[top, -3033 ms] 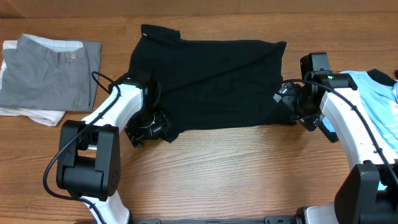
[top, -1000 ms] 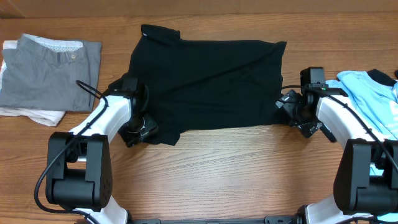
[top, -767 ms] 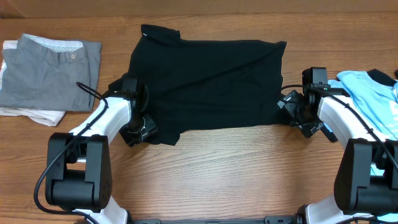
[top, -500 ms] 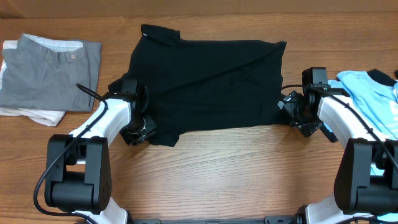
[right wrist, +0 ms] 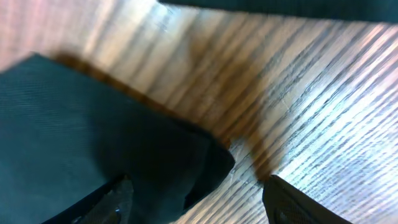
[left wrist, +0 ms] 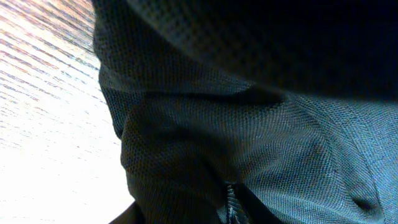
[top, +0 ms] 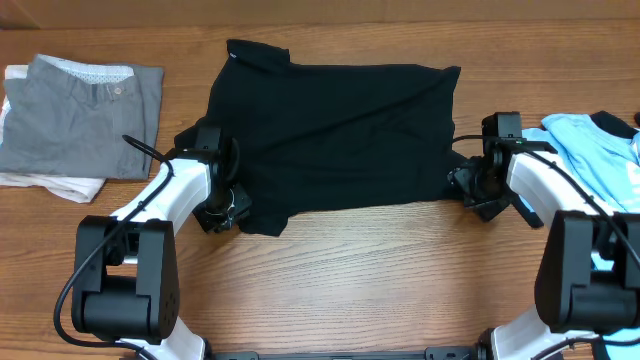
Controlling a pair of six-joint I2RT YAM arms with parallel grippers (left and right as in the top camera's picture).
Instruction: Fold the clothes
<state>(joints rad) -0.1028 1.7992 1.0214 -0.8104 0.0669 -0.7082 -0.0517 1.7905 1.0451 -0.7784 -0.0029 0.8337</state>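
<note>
- Looked like a robotics lab or test bench; exact type of bldg couldn't be told.
- Two white-and-black robot arms, left arm (top: 170, 190) & right arm (top: 550, 185), stood w/ black bases along the bottom edge of the overhead view, both at one table (top: 380, 270).
- Thin black cable (top: 140, 147) looped off the left arm, left of centre: exposed wiring, bench-style.
- Table had a plain wood-grain top & filled the whole frame.
- Garments lay out like test items: black shirt (top: 340, 130) spread at centre, grey folded pile (top: 85, 115) upper left, light blue shirt (top: 600, 160) at right edge.
- Wrist cams showed only cloth & wood grain close up.
</note>
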